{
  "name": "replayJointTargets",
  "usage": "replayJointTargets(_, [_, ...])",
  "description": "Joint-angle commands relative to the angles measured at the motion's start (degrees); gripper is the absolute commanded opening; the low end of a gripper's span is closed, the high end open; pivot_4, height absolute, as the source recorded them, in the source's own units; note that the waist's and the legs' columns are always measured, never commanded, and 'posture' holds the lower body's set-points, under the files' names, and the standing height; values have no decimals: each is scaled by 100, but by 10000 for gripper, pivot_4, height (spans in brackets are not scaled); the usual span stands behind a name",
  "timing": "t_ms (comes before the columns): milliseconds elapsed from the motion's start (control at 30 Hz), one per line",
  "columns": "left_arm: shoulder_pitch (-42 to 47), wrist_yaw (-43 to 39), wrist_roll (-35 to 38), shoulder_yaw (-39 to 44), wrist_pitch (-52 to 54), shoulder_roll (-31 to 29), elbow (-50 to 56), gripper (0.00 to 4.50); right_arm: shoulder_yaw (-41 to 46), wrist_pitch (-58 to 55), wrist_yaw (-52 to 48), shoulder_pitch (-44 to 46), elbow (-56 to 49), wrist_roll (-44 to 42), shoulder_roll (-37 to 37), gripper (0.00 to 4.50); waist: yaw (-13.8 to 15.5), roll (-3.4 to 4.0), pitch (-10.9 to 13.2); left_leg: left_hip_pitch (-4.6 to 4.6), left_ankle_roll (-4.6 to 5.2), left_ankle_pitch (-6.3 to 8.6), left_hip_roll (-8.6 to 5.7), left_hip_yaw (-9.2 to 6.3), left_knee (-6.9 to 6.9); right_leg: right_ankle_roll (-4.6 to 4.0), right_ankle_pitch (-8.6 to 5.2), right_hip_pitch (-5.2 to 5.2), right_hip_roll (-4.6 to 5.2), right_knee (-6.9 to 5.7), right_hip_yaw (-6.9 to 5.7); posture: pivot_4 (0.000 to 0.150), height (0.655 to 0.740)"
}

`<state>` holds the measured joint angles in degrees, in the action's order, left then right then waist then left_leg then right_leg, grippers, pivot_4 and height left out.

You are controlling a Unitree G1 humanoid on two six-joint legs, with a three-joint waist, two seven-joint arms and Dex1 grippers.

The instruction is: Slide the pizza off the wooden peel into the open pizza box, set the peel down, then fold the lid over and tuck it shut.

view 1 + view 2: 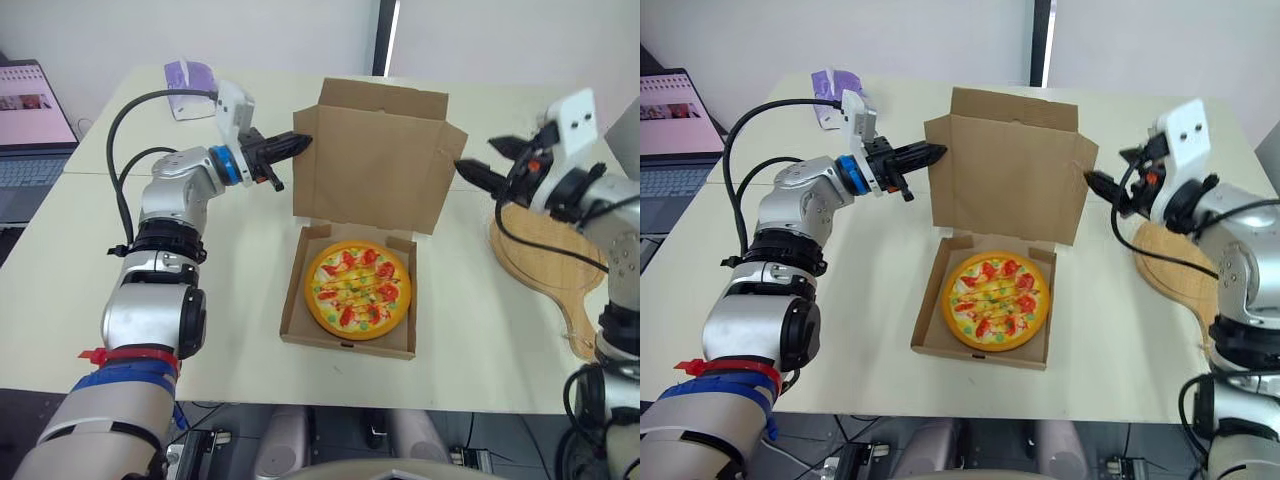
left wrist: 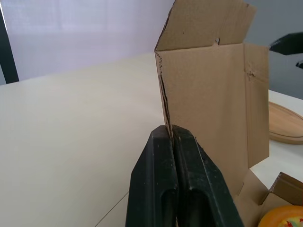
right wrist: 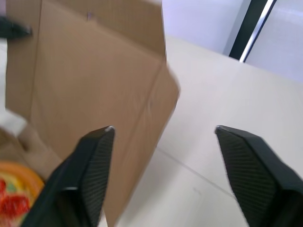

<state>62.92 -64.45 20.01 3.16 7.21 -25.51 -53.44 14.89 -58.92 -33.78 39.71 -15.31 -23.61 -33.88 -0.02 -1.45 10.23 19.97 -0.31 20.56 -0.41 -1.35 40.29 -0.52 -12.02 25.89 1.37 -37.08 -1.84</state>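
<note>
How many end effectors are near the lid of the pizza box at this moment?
2. The left end effector, shut, is at the left edge of the upright lid. The right end effector, open, is at the lid's right edge. Whether either touches the cardboard cannot be told.

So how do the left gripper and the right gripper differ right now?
The left gripper has its jaws shut; the right gripper has them wide open. On the lid, the left sits at the left edge, the right at the right edge. Both point inward at it.
</note>
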Motion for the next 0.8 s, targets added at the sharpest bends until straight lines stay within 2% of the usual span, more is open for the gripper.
replayJointTargets(33, [62,-24,31,180,-51,-34,367,0,213,-251,382,445,201,-265,287,36964,-4,0,0,1,0,0,0,0,0,0,0,1,0,-1,0,1500,7218])
replayJointTargets(100, [24,-18,39,201,-12,-42,446,0,166,-283,543,596,425,-262,398,36964,-7,0,0,5,0,0,0,1,0,0,0,6,0,-3,2,1500,7218])
replayJointTargets(200, [-20,-10,46,222,34,-64,539,0,80,-282,623,628,566,-303,403,27888,7,0,0,22,1,0,-2,1,0,0,0,21,3,-5,0,1500,7218])
replayJointTargets(467, [-118,66,35,306,156,-62,736,0,-10,-268,656,608,569,-470,381,371,-7,1,-1,85,5,2,-2,-11,48,1,2,63,4,-23,-12,1500,7218])
replayJointTargets(800, [441,659,-391,235,-378,284,11,0,-370,560,644,988,1431,-12,142,371,-3,1,-1,75,13,-2,-9,-9,77,-6,6,62,8,-80,-7,1500,7218])
